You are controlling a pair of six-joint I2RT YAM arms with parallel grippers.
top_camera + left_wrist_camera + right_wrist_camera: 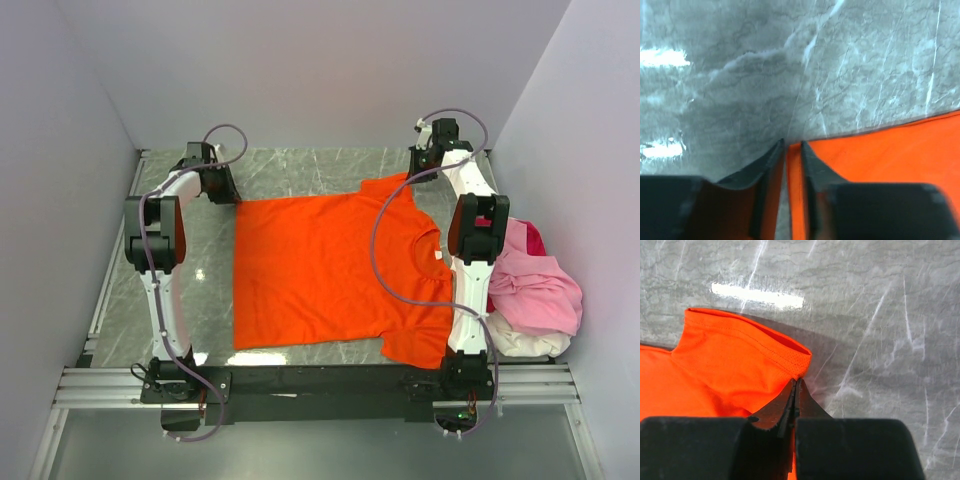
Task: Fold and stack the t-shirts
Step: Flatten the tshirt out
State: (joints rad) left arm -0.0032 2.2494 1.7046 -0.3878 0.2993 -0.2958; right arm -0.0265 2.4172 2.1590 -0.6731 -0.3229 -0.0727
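The orange t-shirt point(320, 270) lies spread flat in the middle of the grey marble table point(300, 170). Its hem point(236, 270) is toward the left of the overhead frame and its collar point(437, 245) toward the right, so its long axis runs left to right. Both arms are stretched to the top of that frame, one at each end of the shirt's far edge. The left gripper point(791, 146) sits at the far hem corner. In its wrist view the fingers stand almost together, with orange cloth in the thin gap and on the right side, so it appears to be pinching that corner. The right gripper point(795, 384) is pressed fully closed, its tips nipping the stitched edge of the far sleeve point(740, 350). From both grippers the whole body of the shirt extends toward the bottom of the overhead frame, back toward the arm bases. That suggests the coming move is a lengthwise fold, carrying the far edge over toward the near one, each arm handling its own end. The pile of shirts point(535, 290), pink, magenta and white, lies bunched at the right edge of the frame beside the right arm, apparently not yet folded.
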